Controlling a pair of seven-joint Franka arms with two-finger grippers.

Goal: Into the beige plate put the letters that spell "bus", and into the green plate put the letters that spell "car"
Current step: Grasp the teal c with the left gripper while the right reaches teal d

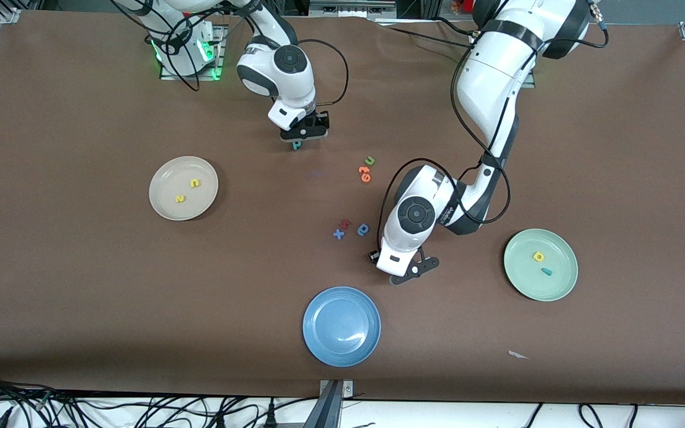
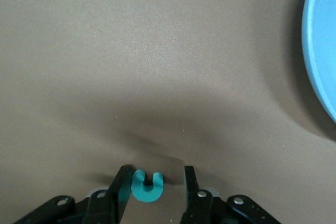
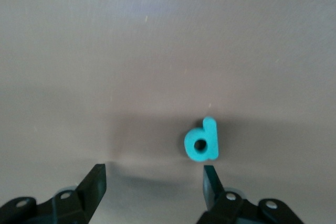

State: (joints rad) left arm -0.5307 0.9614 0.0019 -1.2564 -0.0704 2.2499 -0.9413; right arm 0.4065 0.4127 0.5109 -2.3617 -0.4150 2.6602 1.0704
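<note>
Two grippers low over the table. Left gripper (image 2: 153,184) between blue plate (image 1: 341,326) and green plate (image 1: 540,264): jaws partly closed, teal c (image 2: 146,185) between them, touching one finger (image 2: 122,187), gap to the other; grip not certain. Right gripper (image 3: 155,179) wide open, holding nothing; teal d (image 3: 202,141) on table just ahead of one fingertip (image 3: 209,178). Beige plate (image 1: 183,188) holds yellow u (image 1: 195,183), yellow s (image 1: 180,198). Green plate holds yellow a (image 1: 538,256), teal r (image 1: 547,271).
</note>
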